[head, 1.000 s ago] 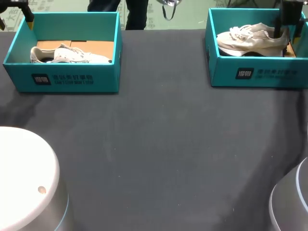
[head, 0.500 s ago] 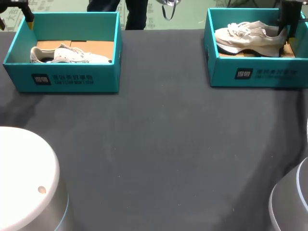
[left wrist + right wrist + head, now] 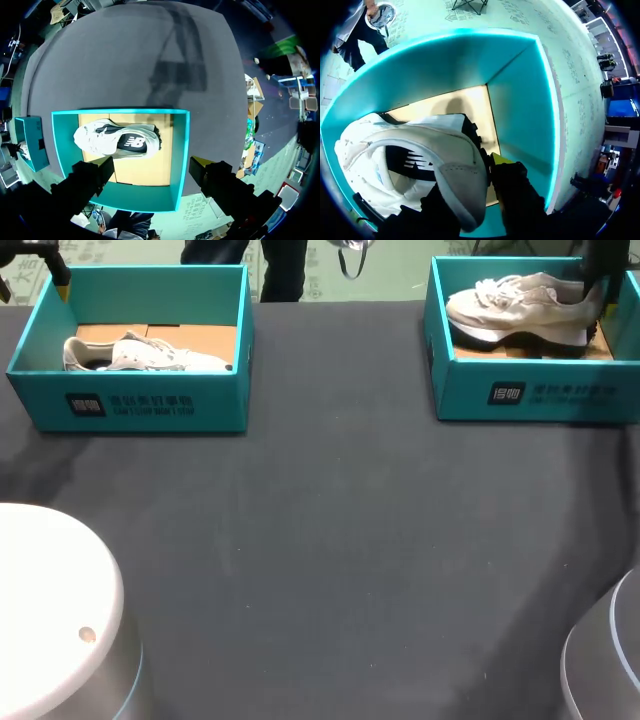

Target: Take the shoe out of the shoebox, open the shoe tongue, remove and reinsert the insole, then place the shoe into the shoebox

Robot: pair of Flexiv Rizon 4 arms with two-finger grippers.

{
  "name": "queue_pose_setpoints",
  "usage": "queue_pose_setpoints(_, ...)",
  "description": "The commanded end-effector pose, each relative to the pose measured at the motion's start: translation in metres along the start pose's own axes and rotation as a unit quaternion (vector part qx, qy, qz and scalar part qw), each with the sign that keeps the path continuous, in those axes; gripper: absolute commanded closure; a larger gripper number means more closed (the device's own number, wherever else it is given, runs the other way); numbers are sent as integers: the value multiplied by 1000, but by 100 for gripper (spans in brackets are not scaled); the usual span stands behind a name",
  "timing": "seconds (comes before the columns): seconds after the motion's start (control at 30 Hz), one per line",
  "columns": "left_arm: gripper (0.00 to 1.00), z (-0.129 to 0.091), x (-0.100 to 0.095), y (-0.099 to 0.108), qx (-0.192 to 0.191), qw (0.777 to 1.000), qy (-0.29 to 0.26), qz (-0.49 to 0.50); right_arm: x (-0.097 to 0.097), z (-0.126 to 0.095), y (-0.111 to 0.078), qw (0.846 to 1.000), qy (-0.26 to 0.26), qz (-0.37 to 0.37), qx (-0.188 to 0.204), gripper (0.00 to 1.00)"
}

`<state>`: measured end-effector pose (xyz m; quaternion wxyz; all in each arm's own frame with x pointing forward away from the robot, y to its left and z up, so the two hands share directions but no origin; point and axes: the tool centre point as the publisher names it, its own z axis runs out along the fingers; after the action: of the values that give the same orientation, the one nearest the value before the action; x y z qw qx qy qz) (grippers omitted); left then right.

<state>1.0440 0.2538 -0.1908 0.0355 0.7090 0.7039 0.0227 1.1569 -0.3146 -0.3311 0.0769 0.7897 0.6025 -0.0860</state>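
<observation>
While the right pincer [image 3: 479, 182] clamps the heel of the pale beige lace-up trainer [image 3: 515, 305] inside the right teal cardboard shoebox [image 3: 530, 395], the left pincer [image 3: 152, 165] hangs wide apart, holding nothing, above the left teal cardboard shoebox [image 3: 182, 150], where a white trainer [image 3: 107, 140] lies, on the dark grey worktop [image 3: 330, 540].

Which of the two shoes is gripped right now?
The shoe in the right-hand box; the right end effector clamps its heel. The other shoe lies free.

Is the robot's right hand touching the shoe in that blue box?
Touching. The right wrist view shows the right gripper with its fingers pinching the heel of the shoe from both sides.
</observation>
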Motion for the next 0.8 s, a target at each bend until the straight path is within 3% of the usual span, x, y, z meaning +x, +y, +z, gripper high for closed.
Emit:
queue_pose_setpoints(0.03, 0, 0, 0, -1, -1, 1000, 1, 0, -11, -32, -13, 1000, -2, 2, -16, 100)
queue_pose_setpoints(0.37, 0, 0, 0, -1, -1, 1000, 1, 0, -34, -90, -11, 998, -35, 1, -47, 100)
queue_pose_setpoints(0.63, 0, 0, 0, -1, -1, 1000, 1, 0, -52, -118, -1, 997, -57, -2, -47, 100)
queue_pose_setpoints(0.8, 0, 0, 0, -1, -1, 1000, 1, 0, -49, -140, -10, 998, -47, -7, -45, 100)
